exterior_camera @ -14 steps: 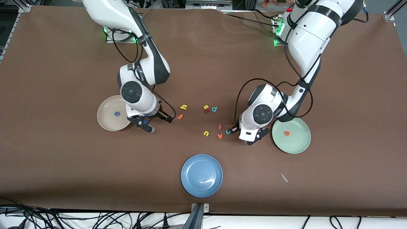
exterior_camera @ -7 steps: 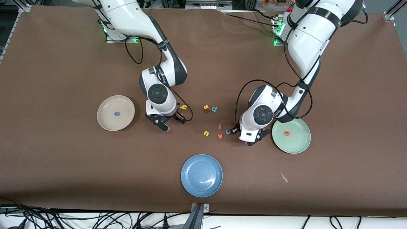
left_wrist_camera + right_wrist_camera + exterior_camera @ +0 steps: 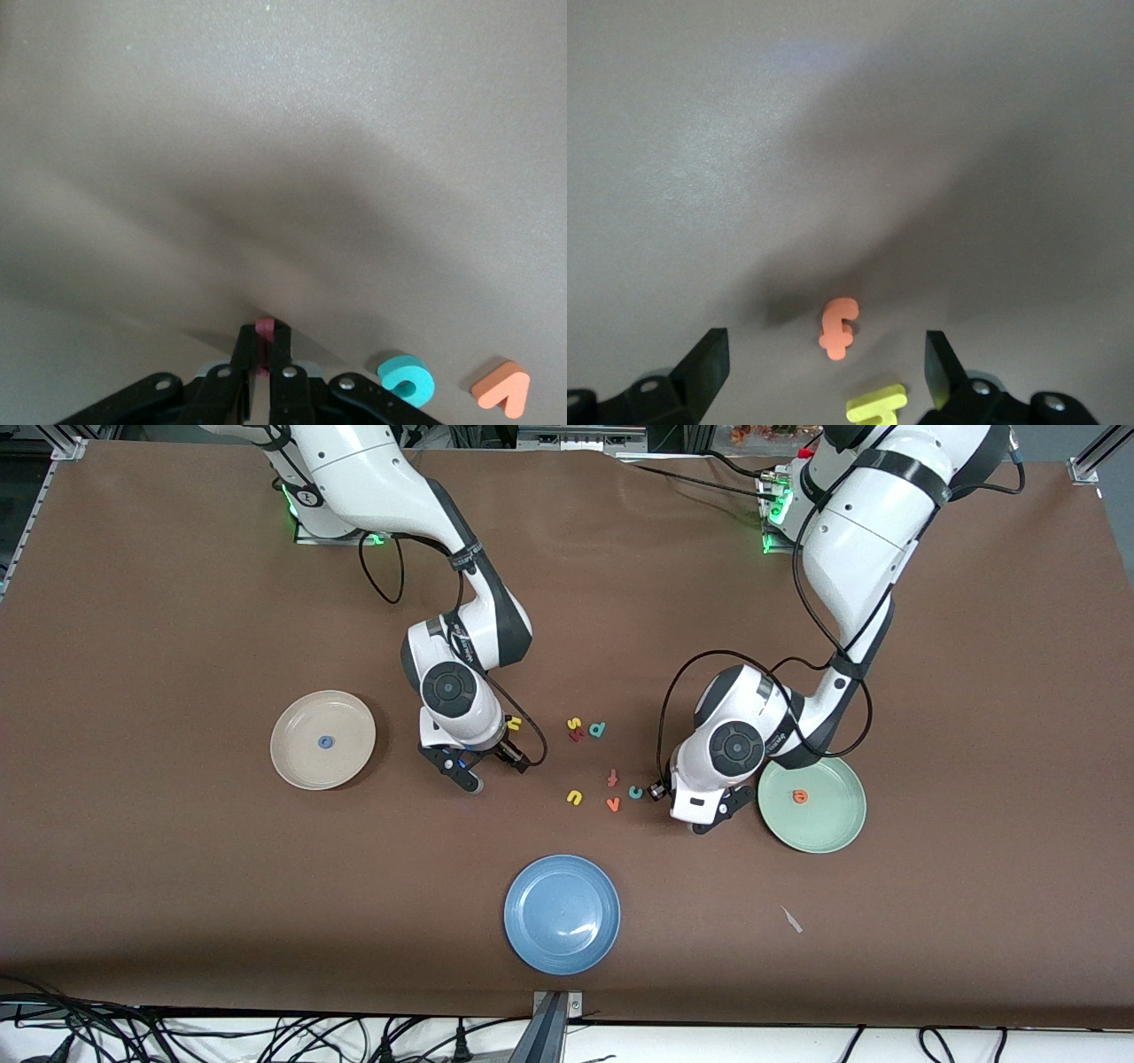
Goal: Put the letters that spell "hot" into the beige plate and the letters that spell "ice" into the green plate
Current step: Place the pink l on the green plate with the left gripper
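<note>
Foam letters, judged light, soft and squashy; best pinched gently across their thin edges. Dark red "i" [image 3: 264, 328]: nipped at table level by the pressed-together left gripper [image 3: 700, 817], at nine o'clock of the green plate [image 3: 833, 841]; teal "c" [image 3: 635, 791] beside it. Orange "t" [image 3: 839, 328]: under the spread right gripper [image 3: 494, 771], at three o'clock of the beige plate [image 3: 292, 766]; yellow "h" [image 3: 877, 405] adjacent.

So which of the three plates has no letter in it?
The blue plate, nearest the front camera. The beige plate holds a blue o; the green plate an orange e.
</note>
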Robot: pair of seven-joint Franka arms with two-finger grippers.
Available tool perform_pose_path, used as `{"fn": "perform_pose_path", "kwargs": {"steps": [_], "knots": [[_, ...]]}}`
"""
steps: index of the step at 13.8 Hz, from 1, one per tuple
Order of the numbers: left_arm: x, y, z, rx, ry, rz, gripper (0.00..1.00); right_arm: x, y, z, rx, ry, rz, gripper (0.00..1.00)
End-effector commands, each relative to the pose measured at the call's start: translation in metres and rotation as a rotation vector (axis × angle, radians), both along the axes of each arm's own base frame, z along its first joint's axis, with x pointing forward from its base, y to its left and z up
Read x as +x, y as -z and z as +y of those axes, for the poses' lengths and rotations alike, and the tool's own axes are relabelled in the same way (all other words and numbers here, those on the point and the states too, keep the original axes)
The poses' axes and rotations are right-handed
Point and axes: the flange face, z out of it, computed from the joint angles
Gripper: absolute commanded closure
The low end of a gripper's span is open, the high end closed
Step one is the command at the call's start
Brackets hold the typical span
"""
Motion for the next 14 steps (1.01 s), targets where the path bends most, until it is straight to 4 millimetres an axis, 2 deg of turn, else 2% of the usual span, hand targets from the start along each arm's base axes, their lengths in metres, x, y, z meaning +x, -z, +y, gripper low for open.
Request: {"fn": "perform_pose_path", "kwargs": {"steps": [1,4,6,8,10,14], "knots": [[0.003,-0.004,0.006,0.019,-0.005,-0.016,1.00,0.001,0.013,0.007,0.003,0.010,-0.011,0.05],[0.006,-0.019,0.018,0.046,-0.007,0.009,1.00,-0.001,0.015,0.011,0.007,-0.002,-0.010,0.10],[0.008,-0.040,0.037,0.106,0.031,0.039,1.00,-0.003,0.015,0.013,0.014,-0.012,-0.013,0.22],[0.014,-0.049,0.059,0.115,0.072,0.059,1.00,-0.004,0.017,0.013,0.012,-0.017,-0.011,0.32],[0.021,-0.061,0.085,0.106,0.133,0.069,1.00,-0.005,0.017,0.013,0.011,-0.020,-0.010,0.39],[0.039,-0.058,0.162,0.061,0.254,0.087,1.00,-0.006,0.022,0.009,0.010,-0.044,-0.013,0.51]]}}
